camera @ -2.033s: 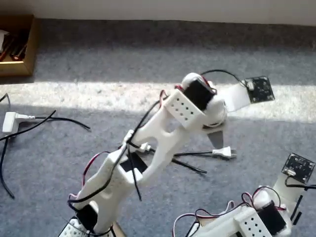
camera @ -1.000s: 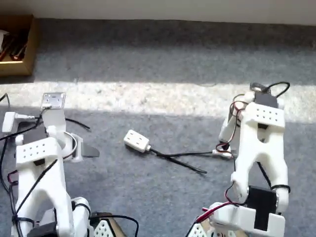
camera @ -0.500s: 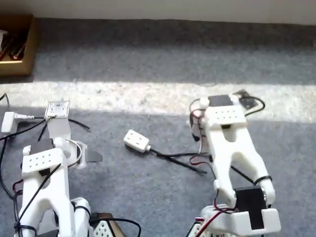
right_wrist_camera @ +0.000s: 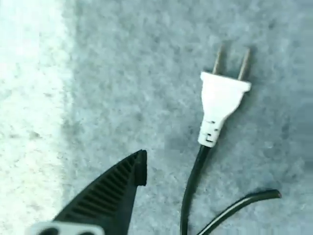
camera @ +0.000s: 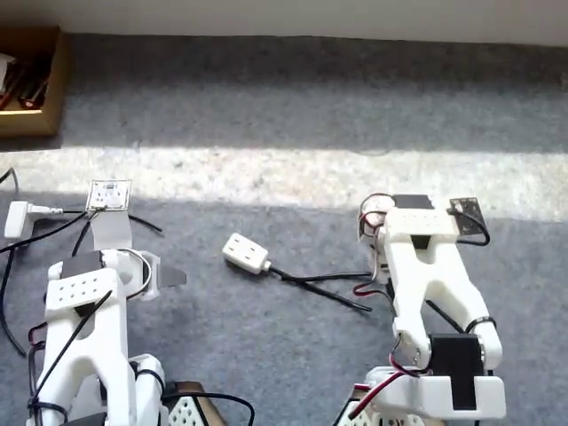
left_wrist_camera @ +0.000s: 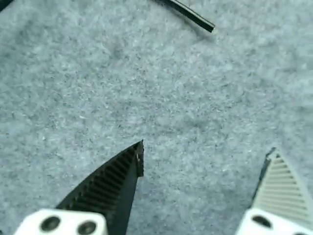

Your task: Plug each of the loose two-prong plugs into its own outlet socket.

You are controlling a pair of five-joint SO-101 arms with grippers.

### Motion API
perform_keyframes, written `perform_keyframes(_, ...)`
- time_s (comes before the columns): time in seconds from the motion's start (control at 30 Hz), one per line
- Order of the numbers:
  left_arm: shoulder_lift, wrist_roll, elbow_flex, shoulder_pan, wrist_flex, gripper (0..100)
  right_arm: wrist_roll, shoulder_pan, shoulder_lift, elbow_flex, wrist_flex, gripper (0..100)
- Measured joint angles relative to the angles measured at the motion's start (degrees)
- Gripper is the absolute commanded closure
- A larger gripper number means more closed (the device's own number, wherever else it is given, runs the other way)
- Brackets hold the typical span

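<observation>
On grey carpet (camera: 266, 98), the white two-prong plug (right_wrist_camera: 221, 100) is lying flat in the upper right of the right wrist view, prongs pointing toward the top edge. Its black cord (right_wrist_camera: 190, 191) is running down to the bottom edge. The right gripper (right_wrist_camera: 230, 166) is hanging just above it with its jaws apart. Its dark finger (right_wrist_camera: 117, 191) is showing beside the cord and touching nothing.

In the high view, the right arm (camera: 426, 266) is covering the plug at right of centre. The white outlet socket (camera: 246, 253) is resting at centre, apart from that arm, with a black lead trailing toward it.

The left arm (camera: 84, 311) is standing at lower left. Its left gripper (left_wrist_camera: 205, 152) is hanging fully open over bare carpet, gripping nothing, with a black cable end (left_wrist_camera: 190, 14) showing at the top of its view. Another white plug-like piece (camera: 18, 217) is lying at the left edge, and a wooden box (camera: 31, 84) is sitting in the upper left corner.
</observation>
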Motion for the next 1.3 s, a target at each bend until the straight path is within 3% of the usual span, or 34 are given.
perform_keyframes(0.2, 0.0, 0.0, 0.0, 0.0, 0.0, 62, 0.0, 0.0, 0.1, 1.2, -2.7, 54.6)
perform_keyframes(0.57, 0.0, 0.0, 1.1, 0.0, 0.0, 62, -0.8, 6.2, 4.4, 1.4, -8.4, 54.8)
perform_keyframes(0.93, 0.0, 0.0, 1.1, 0.0, 0.0, 62, -0.8, 6.5, 7.7, 1.3, -8.7, 55.6)
perform_keyframes(1.17, 0.0, 0.0, 1.1, 0.0, 0.0, 62, -0.9, 6.6, 7.7, 1.4, -8.3, 79.0)
perform_keyframes(1.3, 0.0, 0.0, 1.1, 0.0, 0.0, 62, -1.0, 6.8, 7.6, 1.8, -8.0, 80.3)
